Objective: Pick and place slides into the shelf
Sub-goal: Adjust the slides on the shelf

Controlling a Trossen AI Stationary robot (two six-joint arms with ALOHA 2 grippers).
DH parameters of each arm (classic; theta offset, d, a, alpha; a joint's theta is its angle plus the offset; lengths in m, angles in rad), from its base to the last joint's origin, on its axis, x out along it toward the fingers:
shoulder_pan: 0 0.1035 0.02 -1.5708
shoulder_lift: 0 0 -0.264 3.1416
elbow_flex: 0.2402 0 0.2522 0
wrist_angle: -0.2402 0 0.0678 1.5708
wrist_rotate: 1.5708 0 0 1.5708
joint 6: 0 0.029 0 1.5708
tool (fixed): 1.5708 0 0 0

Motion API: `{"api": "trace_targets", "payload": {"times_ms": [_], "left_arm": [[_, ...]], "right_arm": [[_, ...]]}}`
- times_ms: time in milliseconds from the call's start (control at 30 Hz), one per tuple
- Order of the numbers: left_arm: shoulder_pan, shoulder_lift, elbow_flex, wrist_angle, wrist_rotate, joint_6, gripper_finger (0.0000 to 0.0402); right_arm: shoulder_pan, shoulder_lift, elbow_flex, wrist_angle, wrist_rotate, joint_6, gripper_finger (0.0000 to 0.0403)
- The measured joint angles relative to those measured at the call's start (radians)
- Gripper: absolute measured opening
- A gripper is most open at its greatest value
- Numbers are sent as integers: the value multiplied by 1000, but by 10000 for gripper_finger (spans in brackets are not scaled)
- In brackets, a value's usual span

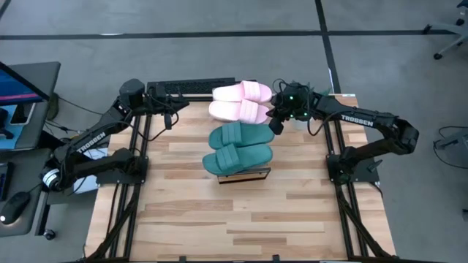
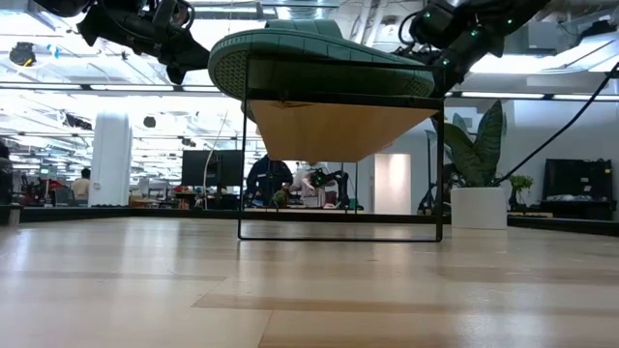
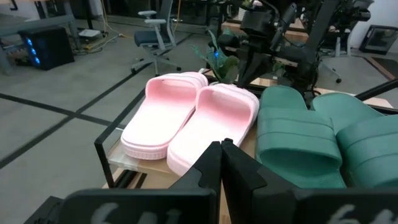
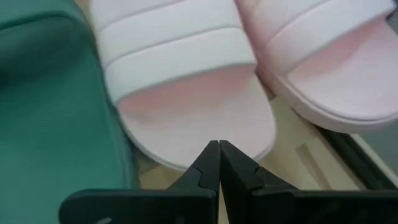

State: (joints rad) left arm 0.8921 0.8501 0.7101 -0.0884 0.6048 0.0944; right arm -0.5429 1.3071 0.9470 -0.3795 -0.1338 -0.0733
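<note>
The shelf [image 1: 247,175] stands in the middle of the table, running from near to far. Two pink slides [image 1: 241,91] [image 1: 238,111] lie side by side on its far end, and two green slides [image 1: 240,135] [image 1: 238,156] lie on its plank top nearer the front. My right gripper [image 4: 219,149] is shut and slants down at the right end of the nearer pink slide [image 4: 186,106]. My left gripper [image 3: 222,148] is shut, left of the shelf [image 1: 175,117] and clear of the slides. In the low view the nearest green slide [image 2: 319,53] overhangs the shelf's frame [image 2: 244,145]. My right gripper's shut fingertips [image 4: 211,155] stand over the toe edge [image 4: 205,140] of the nearer pink slide, coming from the table's right and slanting down. Whether they touch the slide I cannot tell. My left gripper touches nothing.
The wood-plank tabletop [image 1: 219,226] has free room in front of the shelf and on both sides. A desk with a monitor [image 1: 22,80] stands left of the table. A potted plant [image 2: 479,145] and people at desks show in the room behind.
</note>
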Motion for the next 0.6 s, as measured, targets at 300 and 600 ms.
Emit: {"api": "trace_targets", "payload": {"times_ms": [300,600], "left_arm": [[0,0,0,-8,0,1,0],[0,0,0,-12,1,3,0]], "right_arm": [[-40,8,0,49,23,-51,0],[-52,1,102,-126,85,-103,0]]}}
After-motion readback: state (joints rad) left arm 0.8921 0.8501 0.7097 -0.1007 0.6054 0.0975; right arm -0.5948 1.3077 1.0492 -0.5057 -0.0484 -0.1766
